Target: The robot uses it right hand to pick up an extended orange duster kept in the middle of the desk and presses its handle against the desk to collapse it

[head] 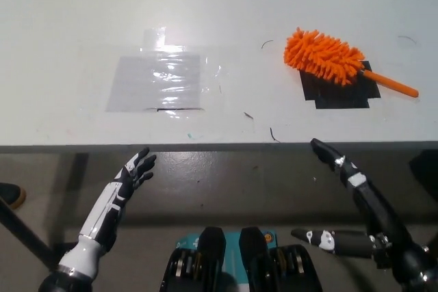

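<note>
Right robot hand (356, 200) open, empty, lower right below bench (68, 18); duster (325, 57) upper right — long reach, could knock it.

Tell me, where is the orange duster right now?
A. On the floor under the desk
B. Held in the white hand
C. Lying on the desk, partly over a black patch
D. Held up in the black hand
C: the orange duster lies on the desk, its fluffy head partly over the black patch, while the black right hand and white left hand are both empty below the desk edge.
</note>
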